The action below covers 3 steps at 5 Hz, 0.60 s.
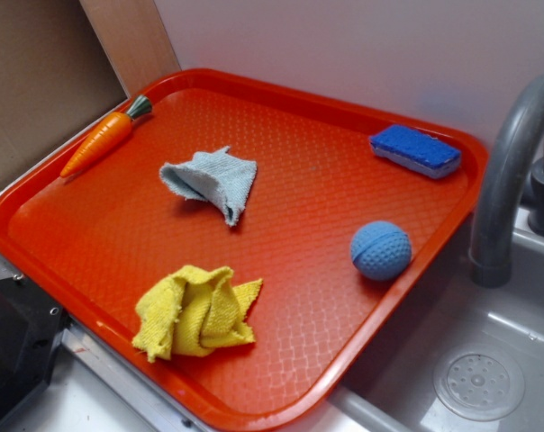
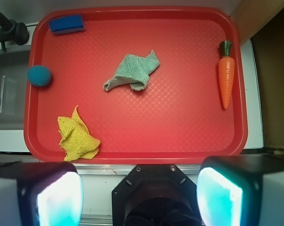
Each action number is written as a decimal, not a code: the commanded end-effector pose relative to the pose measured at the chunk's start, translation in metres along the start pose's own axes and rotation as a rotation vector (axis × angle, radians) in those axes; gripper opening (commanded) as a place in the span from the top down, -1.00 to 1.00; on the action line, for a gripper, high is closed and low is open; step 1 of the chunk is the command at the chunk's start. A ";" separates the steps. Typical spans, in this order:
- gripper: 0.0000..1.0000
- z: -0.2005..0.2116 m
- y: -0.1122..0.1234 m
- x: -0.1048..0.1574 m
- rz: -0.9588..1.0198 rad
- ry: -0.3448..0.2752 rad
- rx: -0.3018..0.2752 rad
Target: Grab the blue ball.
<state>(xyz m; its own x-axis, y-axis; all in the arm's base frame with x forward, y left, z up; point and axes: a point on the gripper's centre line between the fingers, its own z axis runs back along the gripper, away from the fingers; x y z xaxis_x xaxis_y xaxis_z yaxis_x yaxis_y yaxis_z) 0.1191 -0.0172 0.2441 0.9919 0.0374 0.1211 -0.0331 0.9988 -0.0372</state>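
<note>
The gripper (image 2: pixel 139 188) shows only in the wrist view, at the bottom of the frame, its jaws standing wide apart with nothing between them, held back off the near long edge of the red tray (image 2: pixel 179 136). The glowing pads (image 2: pixel 59 197) sit at either side of the dark mount.

Closest to the jaws on the tray is the crumpled yellow cloth (image 2: pixel 76 136), lying near one corner by that long edge. Further in, about the middle of the tray, lies the pale blue-grey cloth (image 2: pixel 132 73), folded loosely.

The blue ball (image 1: pixel 381 250) rests on the tray against the short edge that borders the sink (image 1: pixel 488 360), roughly midway along that edge and well apart from both cloths. At the far corner of the same short edge is the blue sponge (image 1: pixel 416 150). Along the opposite short edge lies the toy carrot (image 1: pixel 105 138). The grey faucet (image 1: pixel 511 162) rises just beside the tray at the sink side.
</note>
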 end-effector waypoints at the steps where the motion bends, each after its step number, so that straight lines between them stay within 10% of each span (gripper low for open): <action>1: -1.00 0.000 0.000 0.000 0.000 0.000 0.000; 3: -1.00 -0.057 -0.053 0.058 -0.493 -0.190 -0.108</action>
<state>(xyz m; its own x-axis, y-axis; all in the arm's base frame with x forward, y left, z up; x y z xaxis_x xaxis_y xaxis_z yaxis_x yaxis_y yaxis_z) 0.1851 -0.0653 0.1908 0.8550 -0.4208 0.3032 0.4499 0.8926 -0.0298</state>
